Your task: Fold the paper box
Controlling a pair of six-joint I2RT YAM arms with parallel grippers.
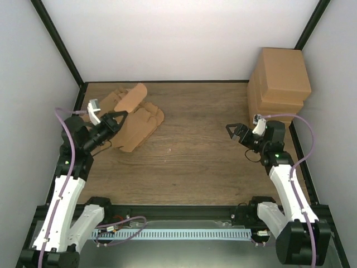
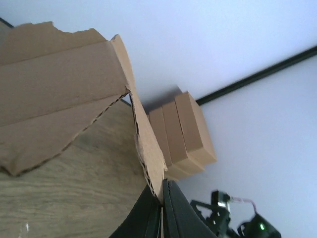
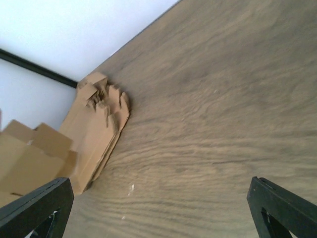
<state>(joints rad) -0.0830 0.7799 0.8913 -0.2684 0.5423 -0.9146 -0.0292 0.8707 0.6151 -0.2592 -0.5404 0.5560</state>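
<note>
A flat brown paper box (image 1: 129, 99) is held up off the pile of flat cardboard blanks (image 1: 140, 129) at the back left. My left gripper (image 1: 115, 118) is shut on its edge. In the left wrist view the black fingers (image 2: 174, 210) pinch the corrugated edge of the paper box (image 2: 59, 84), whose panels spread up and to the left. My right gripper (image 1: 234, 129) hovers over the right half of the table, open, with nothing between its fingers (image 3: 37, 206). It faces the pile of blanks (image 3: 96, 141) from well away.
A stack of folded brown boxes (image 1: 280, 82) stands in the back right corner, also seen in the left wrist view as the folded boxes (image 2: 184, 133). White walls and black frame posts enclose the wooden table (image 1: 201, 162).
</note>
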